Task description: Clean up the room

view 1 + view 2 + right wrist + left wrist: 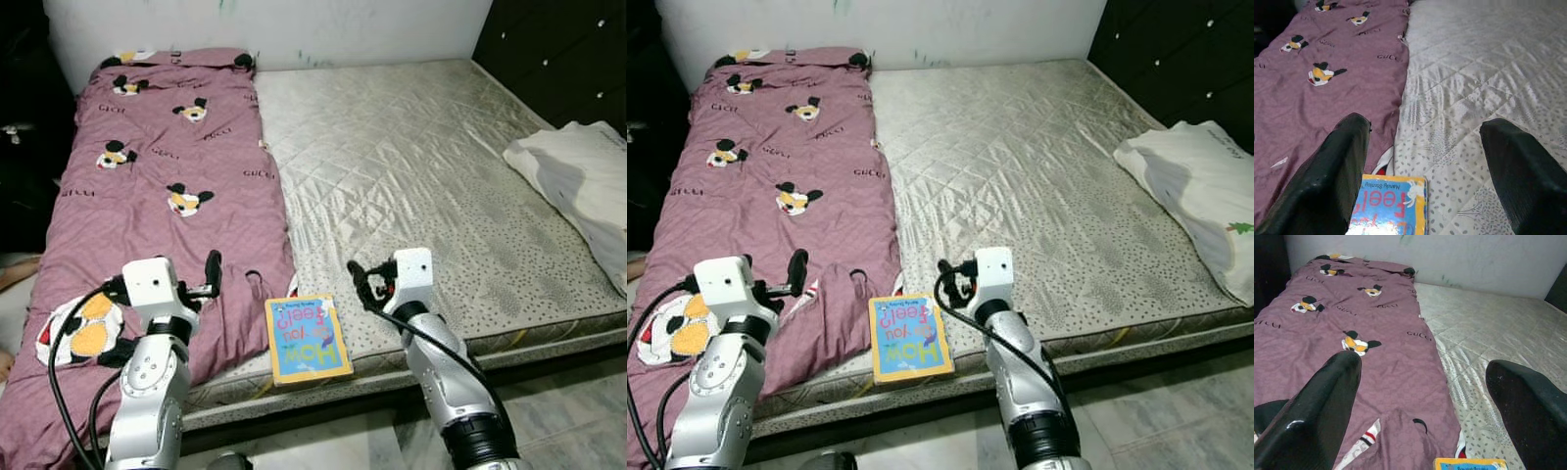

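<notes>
Book (308,339) lies at mattress (421,166) edge (beside purple blanket (157,186)).

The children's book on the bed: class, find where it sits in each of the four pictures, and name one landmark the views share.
Left eye view: the children's book lies at the mattress's near edge, between the two claws.
Right eye view: the same spot, lower centre.
Left wrist view: just its top edge at the bottom.
Right wrist view: at the bottom, beside one black finger.
Shared landmark: the purple blanket, whose edge runs by the book.
</notes>
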Robot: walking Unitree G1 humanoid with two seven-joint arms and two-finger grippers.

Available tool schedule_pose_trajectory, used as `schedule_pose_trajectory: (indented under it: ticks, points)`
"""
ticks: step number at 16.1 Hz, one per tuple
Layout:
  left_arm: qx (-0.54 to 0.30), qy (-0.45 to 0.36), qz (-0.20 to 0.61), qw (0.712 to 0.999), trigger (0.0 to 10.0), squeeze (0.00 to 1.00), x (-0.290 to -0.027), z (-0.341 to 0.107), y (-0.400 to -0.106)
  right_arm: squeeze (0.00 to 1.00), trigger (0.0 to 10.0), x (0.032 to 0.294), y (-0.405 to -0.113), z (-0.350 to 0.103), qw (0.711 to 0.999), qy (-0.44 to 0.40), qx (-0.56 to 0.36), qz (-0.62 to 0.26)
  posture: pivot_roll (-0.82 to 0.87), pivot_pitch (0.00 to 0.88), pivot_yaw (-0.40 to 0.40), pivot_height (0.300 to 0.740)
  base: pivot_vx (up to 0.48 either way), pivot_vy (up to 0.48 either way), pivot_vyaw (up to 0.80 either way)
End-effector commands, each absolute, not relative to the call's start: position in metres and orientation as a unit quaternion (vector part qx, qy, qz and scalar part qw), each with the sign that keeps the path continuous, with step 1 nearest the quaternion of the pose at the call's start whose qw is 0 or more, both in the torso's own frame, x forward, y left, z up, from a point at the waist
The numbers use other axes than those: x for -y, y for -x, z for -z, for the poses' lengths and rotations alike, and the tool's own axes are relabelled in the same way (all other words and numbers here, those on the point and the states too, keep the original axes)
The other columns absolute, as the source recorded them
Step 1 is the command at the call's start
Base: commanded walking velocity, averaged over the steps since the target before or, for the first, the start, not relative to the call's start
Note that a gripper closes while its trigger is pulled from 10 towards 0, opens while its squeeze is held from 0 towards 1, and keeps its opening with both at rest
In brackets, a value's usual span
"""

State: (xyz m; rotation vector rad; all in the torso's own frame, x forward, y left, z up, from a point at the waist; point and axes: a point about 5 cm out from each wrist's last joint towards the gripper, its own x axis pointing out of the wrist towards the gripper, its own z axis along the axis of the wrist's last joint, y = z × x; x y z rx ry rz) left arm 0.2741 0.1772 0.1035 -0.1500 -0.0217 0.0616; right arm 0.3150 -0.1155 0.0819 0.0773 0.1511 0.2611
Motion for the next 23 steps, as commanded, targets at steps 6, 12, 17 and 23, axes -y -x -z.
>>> schedule_pose_trajectory:
  ticks: [6, 12, 17, 23]
  points:
    - [0.017, 0.061, -0.065, 0.996, 10.0, 0.00, -0.188, -0.104, -0.271, 0.00, 10.0, 0.118, -0.314, -0.088, 0.990, -0.054, -0.052, -0.122, 0.04, 0.103, -0.032, 0.606, 0.000, 0.000, 0.00]
    - [-0.006, 0.053, -0.126, 0.991, 10.0, 0.00, -0.213, -0.090, -0.225, 0.00, 10.0, 0.141, -0.300, -0.097, 0.995, -0.038, -0.026, -0.088, 0.05, 0.111, -0.039, 0.593, 0.000, 0.000, 0.00]
    - [0.012, 0.064, -0.121, 0.991, 10.0, 0.00, -0.216, -0.100, -0.223, 0.00, 10.0, 0.145, -0.300, -0.100, 0.995, -0.026, -0.025, -0.094, 0.05, 0.113, -0.040, 0.593, 0.000, 0.000, 0.00]
    - [0.007, 0.075, -0.117, 0.990, 10.0, 0.00, -0.212, -0.099, -0.217, 0.00, 10.0, 0.144, -0.296, -0.097, 0.994, -0.031, -0.032, -0.098, 0.06, 0.123, -0.047, 0.593, 0.245, 0.000, 0.00]
